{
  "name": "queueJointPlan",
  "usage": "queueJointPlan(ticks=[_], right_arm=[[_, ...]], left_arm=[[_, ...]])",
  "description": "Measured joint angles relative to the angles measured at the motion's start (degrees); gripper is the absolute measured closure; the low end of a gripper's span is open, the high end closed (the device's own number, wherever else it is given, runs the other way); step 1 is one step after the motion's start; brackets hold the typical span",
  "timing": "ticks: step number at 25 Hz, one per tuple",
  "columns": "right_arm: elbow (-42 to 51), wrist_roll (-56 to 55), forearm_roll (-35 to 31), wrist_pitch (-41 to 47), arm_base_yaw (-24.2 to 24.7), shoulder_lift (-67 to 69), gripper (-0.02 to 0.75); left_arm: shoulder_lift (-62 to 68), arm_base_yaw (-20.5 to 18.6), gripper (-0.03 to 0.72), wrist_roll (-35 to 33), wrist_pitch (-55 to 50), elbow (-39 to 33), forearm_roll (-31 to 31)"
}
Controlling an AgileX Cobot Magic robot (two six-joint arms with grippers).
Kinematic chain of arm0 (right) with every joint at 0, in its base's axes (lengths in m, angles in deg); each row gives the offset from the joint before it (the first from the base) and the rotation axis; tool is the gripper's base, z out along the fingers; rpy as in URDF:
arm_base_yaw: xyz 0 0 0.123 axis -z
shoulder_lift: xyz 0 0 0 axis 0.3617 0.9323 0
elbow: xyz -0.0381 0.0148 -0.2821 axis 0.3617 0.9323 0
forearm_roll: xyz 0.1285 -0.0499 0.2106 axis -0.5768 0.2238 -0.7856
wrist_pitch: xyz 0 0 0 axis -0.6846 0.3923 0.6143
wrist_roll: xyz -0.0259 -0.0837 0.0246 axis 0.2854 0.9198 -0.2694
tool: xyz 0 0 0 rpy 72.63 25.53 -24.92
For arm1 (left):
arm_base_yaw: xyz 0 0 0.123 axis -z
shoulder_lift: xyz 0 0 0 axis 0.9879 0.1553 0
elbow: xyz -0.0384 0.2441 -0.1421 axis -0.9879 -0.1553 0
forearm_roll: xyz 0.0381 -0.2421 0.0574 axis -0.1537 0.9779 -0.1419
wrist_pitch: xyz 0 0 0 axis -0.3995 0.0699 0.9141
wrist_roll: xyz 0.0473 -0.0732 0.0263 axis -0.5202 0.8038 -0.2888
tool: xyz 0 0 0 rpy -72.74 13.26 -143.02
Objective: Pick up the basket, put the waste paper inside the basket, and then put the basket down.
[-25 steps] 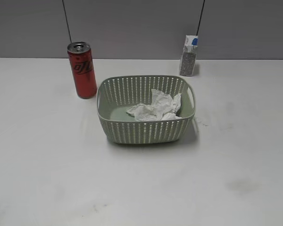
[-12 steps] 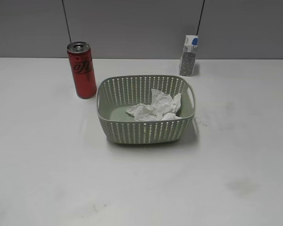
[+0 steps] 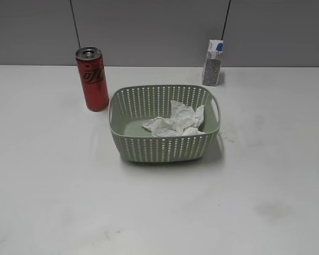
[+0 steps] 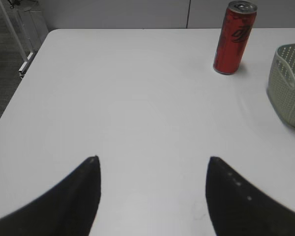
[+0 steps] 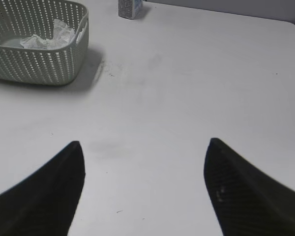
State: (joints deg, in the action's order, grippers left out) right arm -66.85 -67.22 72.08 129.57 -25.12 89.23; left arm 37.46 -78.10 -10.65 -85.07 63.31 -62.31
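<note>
While both arms sit withdrawn and out of the exterior view, the basket (image 3: 165, 125) stands upright on the white tabletop (image 3: 159, 212), its open top facing up. Crumpled waste paper (image 3: 176, 121) lies inside it, heaped toward the right-hand half of the floor. A red can (image 3: 92, 79) stands upright just beside the basket's left rear corner, apart from it. A small white-and-blue carton (image 3: 212, 62) stands upright near the tabletop's back edge, behind the basket and to its right.

Left wrist view: the left pincer (image 4: 152, 194) is spread wide, its two dark fingers (image 4: 69, 201) low in the picture with bare tabletop between them; nothing is held. It hovers well apart from the can and from the basket's rim at the right edge.

Right wrist view: the right pincer (image 5: 145, 189) is likewise spread wide and holds nothing, its dark fingers (image 5: 246, 196) framing bare tabletop. The basket with its paper lies ahead and to the left, well apart from the fingertips.
</note>
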Motion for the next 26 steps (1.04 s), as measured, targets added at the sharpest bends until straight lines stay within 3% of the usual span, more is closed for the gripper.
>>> queueJointPlan(ticks=[26], right_arm=[[0.0,0.0,0.0,-0.1,0.0,0.0,0.167]], left_arm=[[0.0,0.0,0.251,0.0,0.0,0.0,0.0]])
